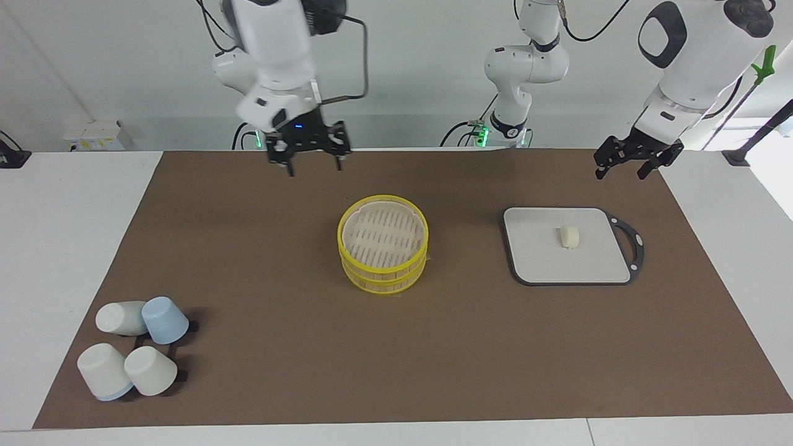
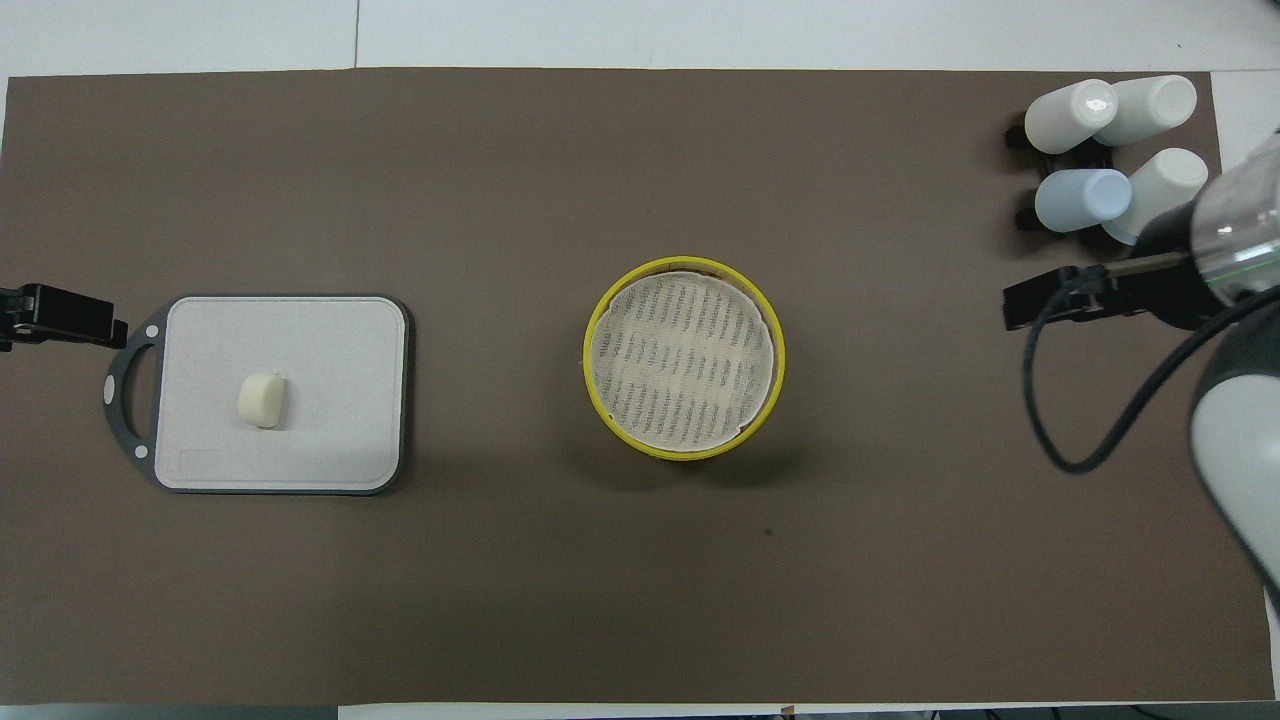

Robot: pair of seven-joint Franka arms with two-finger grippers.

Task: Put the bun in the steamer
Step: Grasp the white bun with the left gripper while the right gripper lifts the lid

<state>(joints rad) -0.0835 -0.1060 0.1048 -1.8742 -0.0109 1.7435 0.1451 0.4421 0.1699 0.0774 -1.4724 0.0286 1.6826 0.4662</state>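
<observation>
The bun [image 1: 569, 236] is a small cream-white piece lying on the flat grey board [image 1: 539, 260] toward the left arm's end of the table; it also shows in the overhead view [image 2: 262, 400]. The steamer [image 1: 383, 252], with yellow rims and an empty slatted floor, stands mid-table [image 2: 684, 357]. My left gripper [image 1: 619, 175] is open and empty, raised over the mat beside the board's handle [image 2: 60, 315]. My right gripper [image 1: 315, 170] [image 2: 1090, 295] is open and empty, raised over the brown mat on the right arm's side of the steamer.
Several white and blue cups [image 1: 133, 347] lie on a black rack at the right arm's end, farther from the robots [image 2: 1110, 150]. The brown mat [image 1: 260, 260] covers most of the white table.
</observation>
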